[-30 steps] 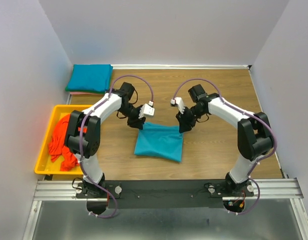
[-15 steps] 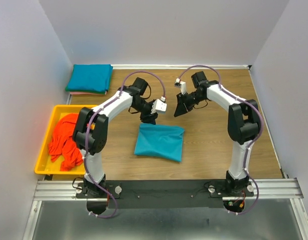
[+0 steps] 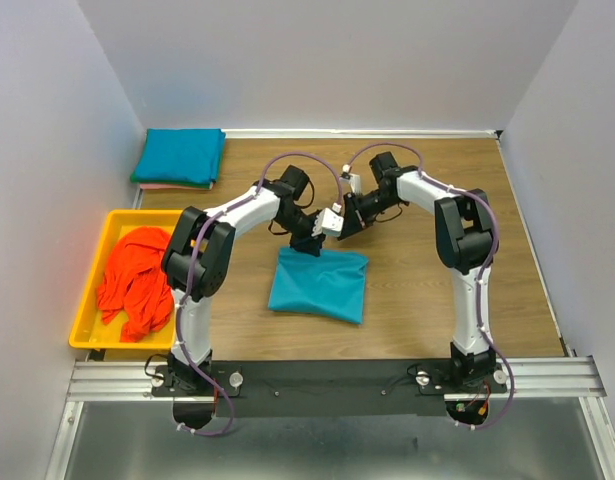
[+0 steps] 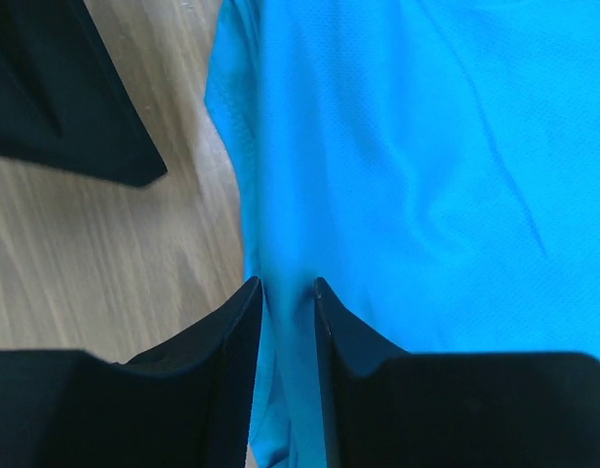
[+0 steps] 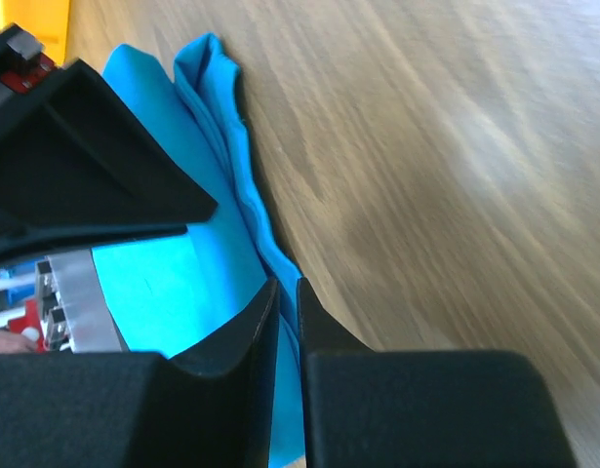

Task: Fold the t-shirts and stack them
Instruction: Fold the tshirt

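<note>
Pinching the folded teal shirt (image 3: 317,285) by its far edge, right at the tips of left gripper (image 4: 286,285) and right gripper (image 5: 283,285), both nearly closed on cloth, with a finished stack (image 3: 179,155) well off to their left and orange shirts (image 3: 135,280) in the tray (image 3: 122,216) yet to fold.

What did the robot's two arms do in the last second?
Both end effectors moved from the far corners of the folded teal-blue cloth t-shirt to the middle of its far edge. The left end effector and right end effector now pinch the cloth there. The shirt itself and the orange-red t-shirts in the yellow plastic tray stayed put.
</note>
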`<action>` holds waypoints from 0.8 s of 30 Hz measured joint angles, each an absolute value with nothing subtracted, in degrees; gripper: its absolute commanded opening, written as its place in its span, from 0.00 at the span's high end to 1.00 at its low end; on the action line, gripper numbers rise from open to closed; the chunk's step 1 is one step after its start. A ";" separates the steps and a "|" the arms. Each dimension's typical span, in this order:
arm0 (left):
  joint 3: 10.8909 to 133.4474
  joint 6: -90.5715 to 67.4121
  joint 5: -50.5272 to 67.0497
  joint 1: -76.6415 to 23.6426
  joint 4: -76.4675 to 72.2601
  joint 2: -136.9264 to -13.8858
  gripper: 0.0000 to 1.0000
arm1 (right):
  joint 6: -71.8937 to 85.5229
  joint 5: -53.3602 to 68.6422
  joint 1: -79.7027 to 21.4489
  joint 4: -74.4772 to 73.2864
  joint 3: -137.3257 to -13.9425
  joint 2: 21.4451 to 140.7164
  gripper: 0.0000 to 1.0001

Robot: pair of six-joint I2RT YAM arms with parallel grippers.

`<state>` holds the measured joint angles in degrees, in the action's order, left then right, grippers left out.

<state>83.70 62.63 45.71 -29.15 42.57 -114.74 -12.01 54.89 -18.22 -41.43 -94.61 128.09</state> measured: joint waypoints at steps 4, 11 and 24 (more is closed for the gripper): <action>84.34 63.42 45.84 -29.74 43.66 -115.59 0.65 | -11.99 55.66 -20.27 -40.80 -94.61 129.14 0.83; 84.44 64.38 46.15 -30.52 44.34 -115.66 0.97 | -10.98 58.52 -22.87 -39.27 -94.70 133.97 0.86; 86.56 64.20 47.24 -31.64 44.38 -115.18 1.00 | -11.18 60.99 -24.08 -38.41 -94.06 134.58 0.87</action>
